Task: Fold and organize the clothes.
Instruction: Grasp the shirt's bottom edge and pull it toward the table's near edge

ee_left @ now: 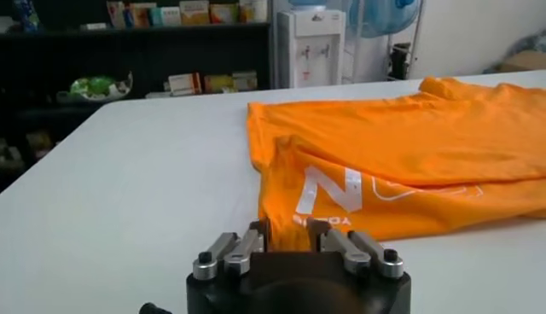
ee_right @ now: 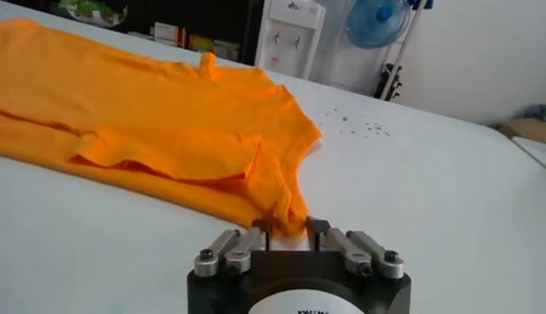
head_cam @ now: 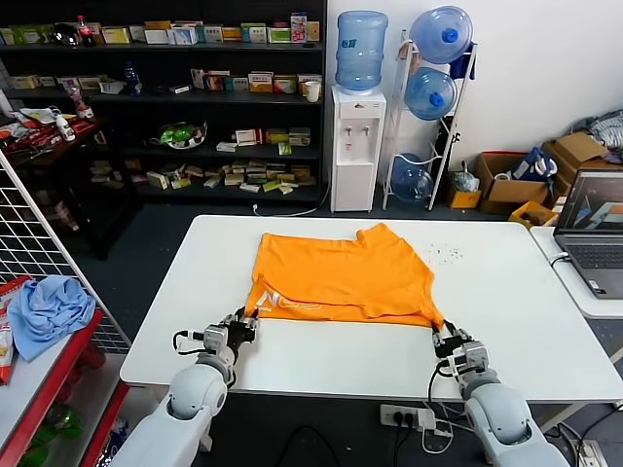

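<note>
Orange T-shirt (head_cam: 341, 277), partly folded, lying flat across the middle of the white table (head_cam: 506, 331), its collar toward the right end and its near side doubled over so that white lettering (ee_left: 328, 192) faces up near the left corner of the fold. Each near corner of the shirt is drawn out to a point toward the table's near edge. Left gripper (head_cam: 240, 326): jaws nearly closed, pinching the near-left corner of the fabric, which rises between the fingertips in the left wrist view (ee_left: 288, 236). Right gripper (head_cam: 446, 340): jaws likewise narrowed onto the near-right corner, the cloth bunched between them (ee_right: 290, 230). Both grippers sit low over the strip of bare table between the shirt and the near edge. Open surface lies to the left, to the right and along the far edge. Small dark specks (head_cam: 448, 255) dot the table beyond the shirt's right sleeve. Laptop (head_cam: 594, 238) on an adjoining surface off the right edge.
</note>
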`<act>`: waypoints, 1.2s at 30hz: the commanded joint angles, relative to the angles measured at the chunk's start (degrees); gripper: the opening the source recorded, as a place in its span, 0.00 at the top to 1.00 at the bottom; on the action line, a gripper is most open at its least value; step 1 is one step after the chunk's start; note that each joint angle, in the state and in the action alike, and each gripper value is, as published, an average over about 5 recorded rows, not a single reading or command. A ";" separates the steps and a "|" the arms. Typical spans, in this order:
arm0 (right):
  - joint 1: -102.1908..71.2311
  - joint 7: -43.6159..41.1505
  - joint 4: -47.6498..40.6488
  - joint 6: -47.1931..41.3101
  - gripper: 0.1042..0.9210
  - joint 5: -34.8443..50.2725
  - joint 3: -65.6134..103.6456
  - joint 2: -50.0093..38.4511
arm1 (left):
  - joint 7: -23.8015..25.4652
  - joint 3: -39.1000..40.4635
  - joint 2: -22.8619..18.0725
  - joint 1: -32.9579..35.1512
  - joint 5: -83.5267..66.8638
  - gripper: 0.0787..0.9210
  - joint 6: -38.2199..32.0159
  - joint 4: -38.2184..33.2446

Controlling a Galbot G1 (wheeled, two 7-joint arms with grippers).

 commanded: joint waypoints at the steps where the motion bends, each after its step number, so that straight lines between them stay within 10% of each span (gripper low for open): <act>1: -0.55 0.51 0.06 -0.33 0.88 0.12 0.26 -0.26 | 0.31 -0.02 1.28 1.77 -1.51 0.76 1.54 -1.53; 9: -5.73 1.35 7.10 -1.53 0.97 1.02 1.09 -3.06 | -0.69 -0.52 4.54 7.23 -3.67 0.98 1.98 -8.45; 36: -23.70 6.61 27.27 -13.03 0.85 6.29 4.57 -8.69 | -3.69 -4.15 9.63 22.32 -4.28 0.90 7.08 -26.47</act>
